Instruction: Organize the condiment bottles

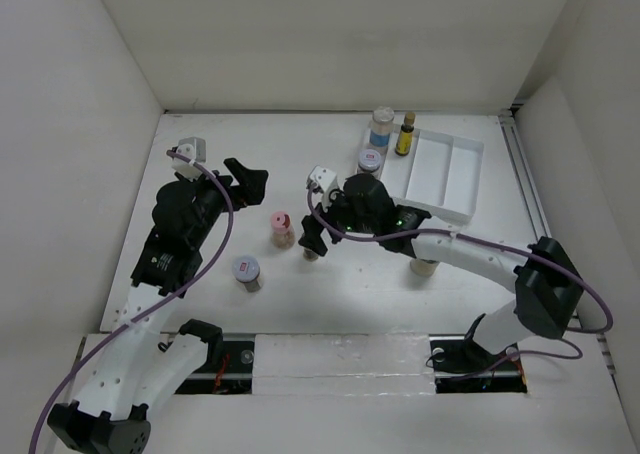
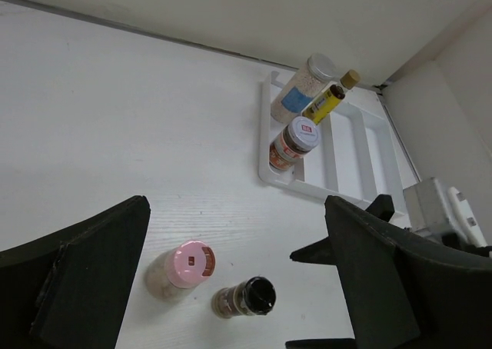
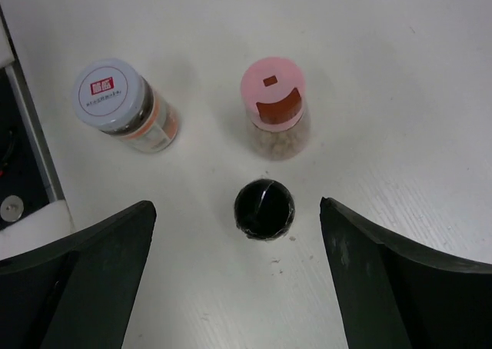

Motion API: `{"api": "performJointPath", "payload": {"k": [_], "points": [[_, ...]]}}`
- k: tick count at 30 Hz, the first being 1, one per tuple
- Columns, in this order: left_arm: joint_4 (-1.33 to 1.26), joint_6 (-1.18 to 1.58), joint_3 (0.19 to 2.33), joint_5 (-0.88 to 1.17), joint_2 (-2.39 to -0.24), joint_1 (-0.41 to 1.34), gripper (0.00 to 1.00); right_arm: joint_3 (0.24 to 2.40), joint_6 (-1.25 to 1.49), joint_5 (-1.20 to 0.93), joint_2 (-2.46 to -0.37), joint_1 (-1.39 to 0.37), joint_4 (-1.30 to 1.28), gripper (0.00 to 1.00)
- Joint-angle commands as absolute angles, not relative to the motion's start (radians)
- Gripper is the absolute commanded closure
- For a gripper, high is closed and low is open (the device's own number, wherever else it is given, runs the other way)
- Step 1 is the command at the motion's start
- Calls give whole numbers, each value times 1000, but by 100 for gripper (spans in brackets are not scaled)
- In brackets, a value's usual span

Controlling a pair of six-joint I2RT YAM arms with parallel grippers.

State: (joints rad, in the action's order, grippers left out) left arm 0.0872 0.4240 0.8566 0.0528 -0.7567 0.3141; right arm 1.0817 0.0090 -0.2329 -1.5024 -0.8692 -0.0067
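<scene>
**A:** Where do the bottles stand?

**B:** Three are at the tray's [image 1: 446, 180] left edge: a silver-capped jar [image 1: 381, 126], a yellow bottle [image 1: 405, 134] and a red-labelled jar [image 1: 370, 160]. Well left of the tray, on the table [image 1: 300, 144], stand a pink-capped jar [image 1: 281, 226], a black-capped jar [image 3: 264, 209] and a grey-capped jar [image 1: 247, 271]. One more jar [image 1: 423, 266] is by the tray's near side, under the right arm.

**A:** And the claws?

**B:** The right claw [image 1: 316, 236] is spread wide over the black-capped jar, not touching it. The left claw [image 1: 252, 181] is released and holds nothing, further left of the tray.
</scene>
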Motion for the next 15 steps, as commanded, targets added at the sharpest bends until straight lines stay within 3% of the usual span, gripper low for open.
{"api": "performJointPath", "payload": {"k": [1, 8, 15], "points": [[55, 419, 854, 37, -736, 316, 6, 1097, -15, -249, -1520, -896, -32, 6], [55, 419, 854, 37, -736, 316, 6, 1121, -15, -172, -1637, -914, -43, 7], [55, 419, 854, 48, -746, 316, 6, 1169, -15, -84, -1700, -923, 1, 24]]}}
